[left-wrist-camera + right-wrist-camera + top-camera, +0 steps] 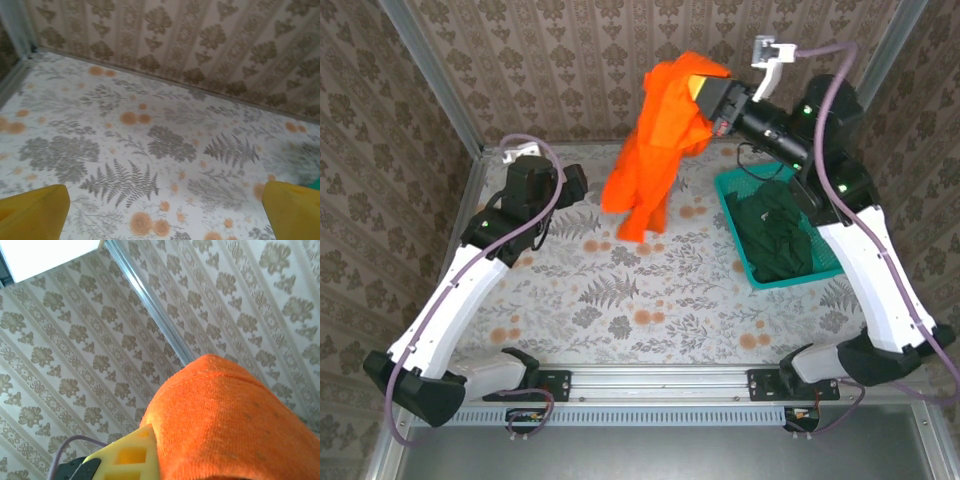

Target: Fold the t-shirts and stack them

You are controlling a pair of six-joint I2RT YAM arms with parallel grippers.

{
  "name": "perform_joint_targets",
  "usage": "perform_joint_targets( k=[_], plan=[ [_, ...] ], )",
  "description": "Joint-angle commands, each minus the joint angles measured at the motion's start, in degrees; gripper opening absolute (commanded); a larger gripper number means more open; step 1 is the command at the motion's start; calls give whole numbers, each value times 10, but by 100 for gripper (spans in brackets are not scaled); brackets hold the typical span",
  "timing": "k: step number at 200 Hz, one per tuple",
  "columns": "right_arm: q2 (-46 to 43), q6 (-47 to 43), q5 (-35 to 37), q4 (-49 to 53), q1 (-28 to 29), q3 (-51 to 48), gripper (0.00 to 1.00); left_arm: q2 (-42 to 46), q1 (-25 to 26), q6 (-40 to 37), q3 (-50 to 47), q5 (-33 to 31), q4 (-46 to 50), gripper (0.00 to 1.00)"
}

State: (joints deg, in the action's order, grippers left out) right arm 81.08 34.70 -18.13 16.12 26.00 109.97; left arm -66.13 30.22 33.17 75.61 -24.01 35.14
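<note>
My right claw (706,94) is clamped on the orange t-shirt (655,150) and holds it high over the far side of the table (650,290). The shirt hangs bunched, its lower end in the air. In the right wrist view, orange fabric (225,420) is pressed against my yellow finger (130,455). My left claw (165,212) is released, fingers (35,210) wide apart, nothing between them, above bare table at left. The dark green t-shirts (775,235) lie crumpled in the teal basket (732,222) at right.
</note>
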Motion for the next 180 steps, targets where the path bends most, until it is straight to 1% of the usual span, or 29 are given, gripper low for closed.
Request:
perform_joint_targets(
  k=[1,7,11,14,19,27,32,43,52,56,64,77,92,113,137,143,146,156,180],
  plan=[
    [69,-10,68,98,9,-5,4,19,-12,56,-8,-94,83,100],
    [90,-16,68,121,10,-7,8,22,-17,66,-11,-99,102,100],
    [107,-22,66,138,10,-5,12,22,-22,72,-14,-100,113,100],
    [119,-27,66,158,11,0,17,23,-24,76,-15,-100,121,100],
    [142,-36,64,199,11,12,29,23,-28,84,-18,-99,133,100],
    [184,-54,61,267,9,42,53,25,-32,90,-27,-92,146,100],
    [209,-68,60,314,8,66,61,25,-35,93,-33,-85,152,100],
    [256,-96,88,413,5,116,68,25,-37,100,-49,-66,157,100],
    [265,-108,114,446,2,117,72,22,-37,98,-67,-36,154,100],
    [259,-110,120,445,-1,104,74,19,-53,100,-73,-24,154,100],
    [235,-104,129,424,-10,62,78,11,-56,100,-87,7,150,100],
    [180,-81,134,368,-33,-32,85,-10,-59,96,-107,64,144,99],
    [128,-54,131,325,-67,-130,87,-37,-57,98,-120,114,143,97],
    [97,-56,130,323,-98,-225,86,-65,-52,94,-139,153,129,97],
    [66,-79,163,318,-108,-325,83,-108,-44,75,-159,219,110,96],
    [58,-83,170,314,-110,-347,83,-122,-44,74,-159,228,115,96],
    [55,-84,171,310,-110,-358,83,-128,-28,74,-160,232,116,96],
    [47,-89,172,301,-114,-389,81,-149,-19,70,-162,245,116,94],
    [50,-99,162,281,-113,-432,73,-188,2,73,-159,260,112,94]
  ],
)
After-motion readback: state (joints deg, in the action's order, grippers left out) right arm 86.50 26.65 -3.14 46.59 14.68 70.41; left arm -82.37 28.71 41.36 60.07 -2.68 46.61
